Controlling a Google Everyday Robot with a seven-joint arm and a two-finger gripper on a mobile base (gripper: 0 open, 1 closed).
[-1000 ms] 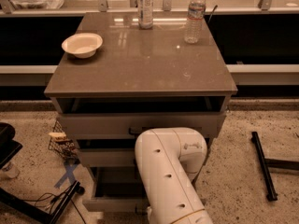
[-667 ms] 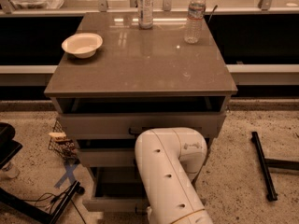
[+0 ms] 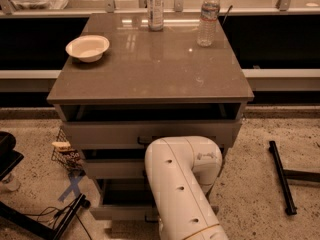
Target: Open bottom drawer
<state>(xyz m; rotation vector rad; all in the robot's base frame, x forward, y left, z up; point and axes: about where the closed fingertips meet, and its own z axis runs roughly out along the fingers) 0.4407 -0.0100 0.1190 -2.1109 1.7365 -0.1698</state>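
Observation:
The bottom drawer point(image 3: 119, 212) is the lowest light grey front of the cabinet, with a dark gap above it, so it stands well out. Only its left part shows; a dark bit at its centre edge may be the handle. My white arm point(image 3: 182, 184) rises from the lower edge of the camera view and covers the middle of all three fronts. The gripper is hidden behind this arm, somewhere low in front of the drawers. The mid-sized front point(image 3: 112, 168) and the tall top front point(image 3: 105, 133) sit above.
On the brown cabinet top point(image 3: 150, 74) stand a white bowl point(image 3: 87, 47) and two bottles point(image 3: 155, 1) point(image 3: 208, 16). A small wire basket point(image 3: 64, 154) sits left of the cabinet. Black frames lie on the floor at left point(image 3: 30, 219) and right point(image 3: 282, 176).

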